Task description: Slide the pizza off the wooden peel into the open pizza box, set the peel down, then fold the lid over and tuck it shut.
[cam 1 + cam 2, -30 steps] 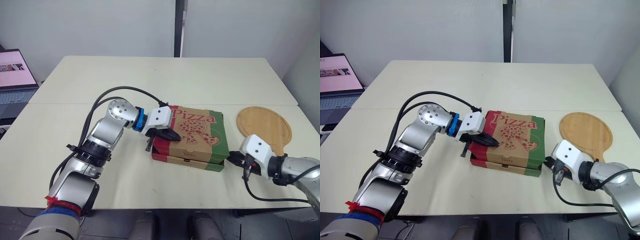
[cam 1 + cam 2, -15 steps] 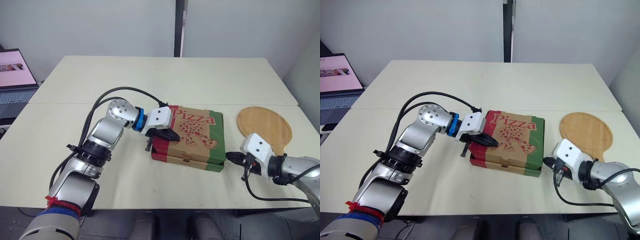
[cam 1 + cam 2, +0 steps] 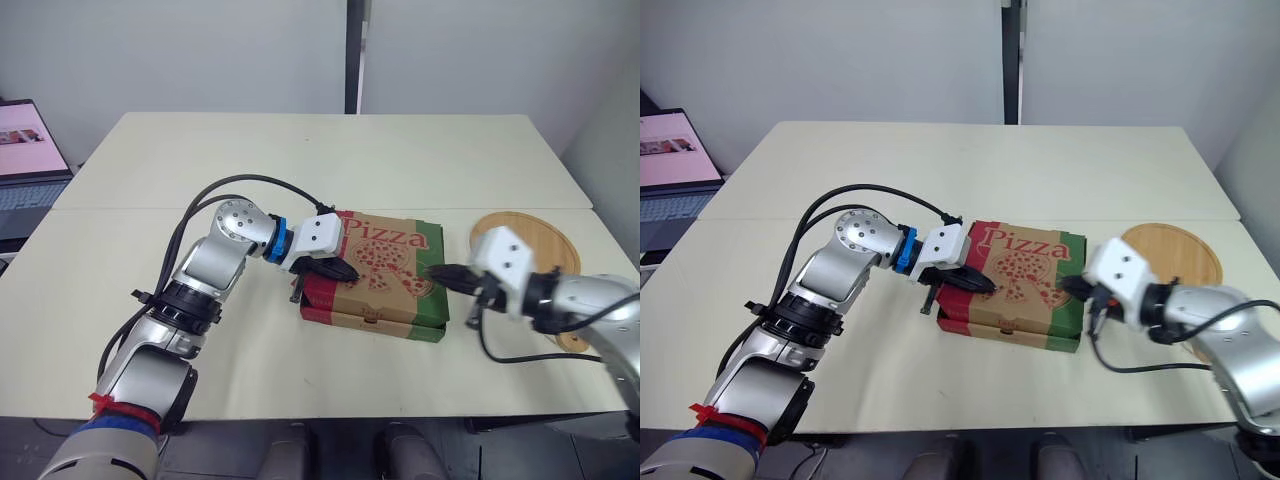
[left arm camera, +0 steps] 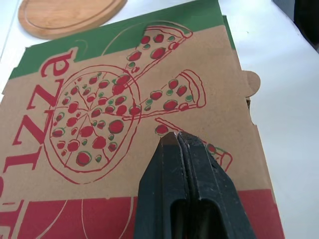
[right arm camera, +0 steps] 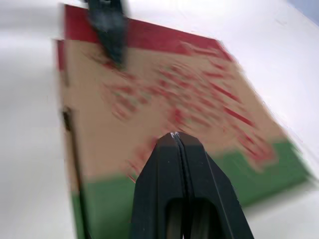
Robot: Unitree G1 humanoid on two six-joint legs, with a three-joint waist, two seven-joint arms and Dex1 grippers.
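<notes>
On the tuck now: the lid is folded over the pizza box, and from the near seam I judge it not fully seated. Plan: use the left gripper as a pin on the red left part. Then press the right gripper down on the green right edge, slowly, so the box doesn't skate on the table. Both finger pairs are pinched together, grasping nothing. Left tips touch the printed top near the left edge. Right tips sit at the right edge; I can't confirm contact. The wooden peel lies flat, right of the box, beyond the right arm.
</notes>
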